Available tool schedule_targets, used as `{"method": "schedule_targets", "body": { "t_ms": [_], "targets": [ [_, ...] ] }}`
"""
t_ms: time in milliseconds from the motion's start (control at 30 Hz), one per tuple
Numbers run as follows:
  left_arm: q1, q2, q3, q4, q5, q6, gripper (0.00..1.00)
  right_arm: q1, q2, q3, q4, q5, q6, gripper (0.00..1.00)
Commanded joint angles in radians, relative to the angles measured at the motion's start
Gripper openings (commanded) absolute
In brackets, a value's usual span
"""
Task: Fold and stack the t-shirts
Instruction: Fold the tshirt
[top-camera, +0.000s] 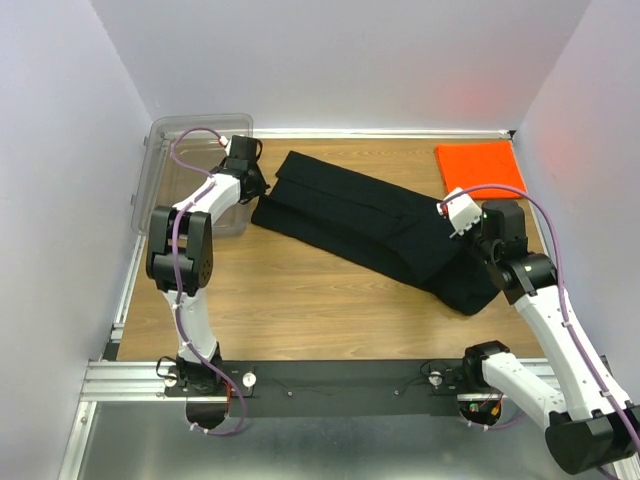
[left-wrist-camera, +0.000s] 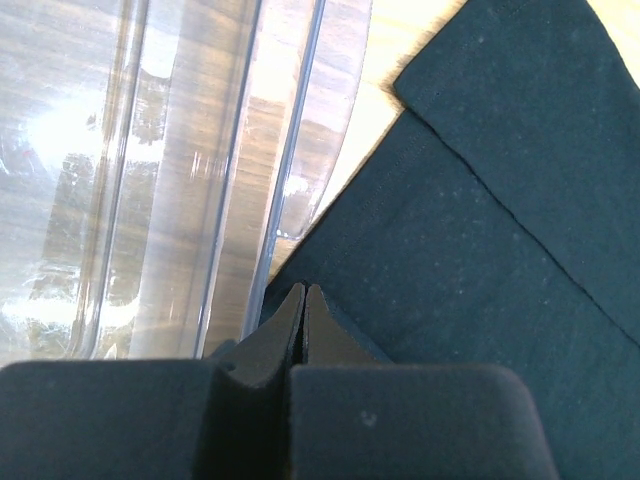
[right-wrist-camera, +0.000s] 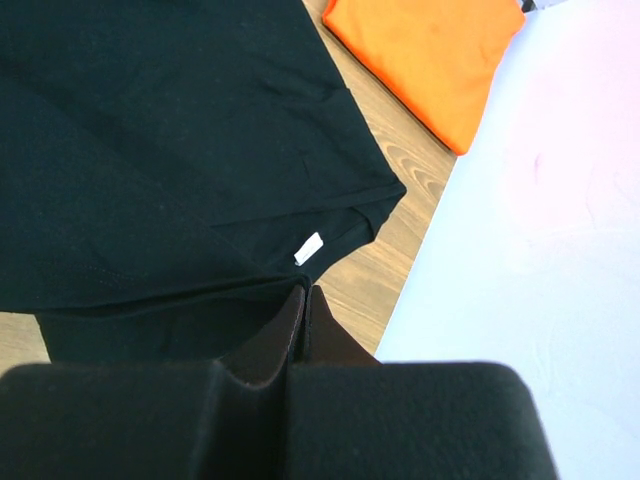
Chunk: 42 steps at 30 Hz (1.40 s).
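Fingertips (left-wrist-camera: 283, 325) of the left gripper (left-wrist-camera: 303, 296) are clenched on a corner of the black t-shirt (left-wrist-camera: 470, 250), just beside the wall of the clear plastic bin (left-wrist-camera: 200, 180). At the opposite end, the right gripper (right-wrist-camera: 304, 298) is likewise pinched shut on the shirt's edge, near a small white tag (right-wrist-camera: 309, 248). Seen from above, the black t-shirt lies folded lengthwise in a long diagonal band across the wooden table (top-camera: 300, 310). An orange t-shirt (top-camera: 480, 165) sits folded flat in the far right corner, with a strip of bare wood between it and the black one.
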Motion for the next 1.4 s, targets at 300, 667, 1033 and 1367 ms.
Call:
{"method": "schedule_targets", "body": {
  "t_ms": [300,667,1033,1367],
  "targets": [
    [-0.019,0.061,0.085,-0.031,-0.047,0.023,0.00,-0.042,0.007,-0.027,0.037,-0.044,-0.008,0.01],
    [-0.036,0.104,0.149,-0.058,-0.064,0.031,0.00,-0.078,0.004,-0.055,0.035,-0.058,-0.017,0.01],
    [-0.036,0.142,0.192,-0.077,-0.085,0.038,0.00,-0.102,0.031,-0.044,0.040,-0.095,-0.025,0.01],
    [-0.036,0.052,0.203,0.023,0.083,0.130,0.54,-0.104,0.114,-0.009,0.052,-0.159,-0.023,0.00]
  ]
}}
